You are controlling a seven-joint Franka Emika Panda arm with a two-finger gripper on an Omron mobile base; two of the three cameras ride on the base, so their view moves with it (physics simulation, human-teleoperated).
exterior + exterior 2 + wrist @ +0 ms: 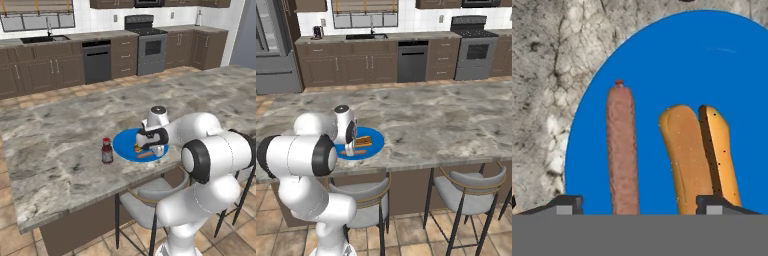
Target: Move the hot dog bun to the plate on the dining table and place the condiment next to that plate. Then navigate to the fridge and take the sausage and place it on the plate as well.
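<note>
the dining table point(60, 135) is a broad slab of grey-beige veined marble on a dark brown base, with grey-seated stools point(466, 187) tucked under its near edge. on it the blue plate point(125, 145) carries the sausage point(622, 150) and the hot dog bun point(694, 155) lying side by side, apart. the condiment point(107, 151) stands upright on the marble just beside the plate. the claw point(639, 205) hovers over the plate, fingertips spread, released, grasping nothing. behind, dark cabinets, a sink point(42, 38), dishwasher point(412, 61), stove point(149, 47) and fridge point(273, 47) line the wall above a terracotta tile floor point(20, 235).
</note>
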